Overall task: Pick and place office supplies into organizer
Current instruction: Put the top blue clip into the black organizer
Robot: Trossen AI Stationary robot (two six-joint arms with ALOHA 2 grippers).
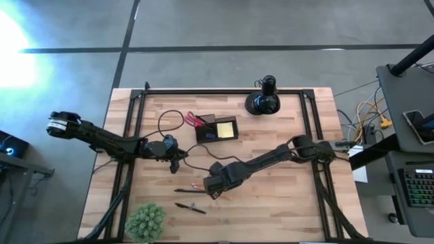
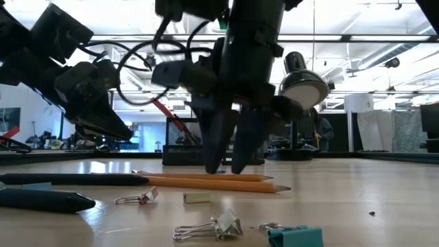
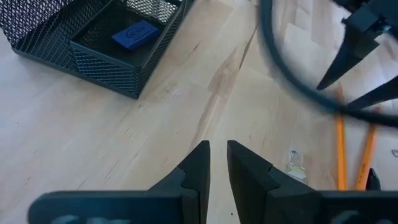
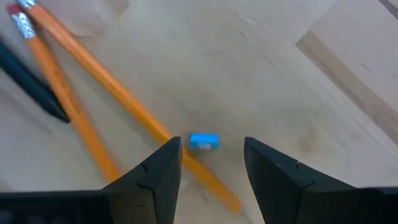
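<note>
My right gripper is open and points down just above the table. Its fingers stand on either side of the tiny blue piece. One of two orange pencils runs under one finger; whether they touch, I cannot tell. A black pen lies beside the pencils. The dark mesh organizer stands farther back and holds a yellow sticky pad, red-handled scissors and a blue item. My left gripper hovers left of the organizer, its fingers a narrow gap apart.
A black round-based knobbed object stands near the far edge. The green fuzzy ball sits at the near left. Black pens, binder clips, a small pale block and a teal piece lie toward the near edge.
</note>
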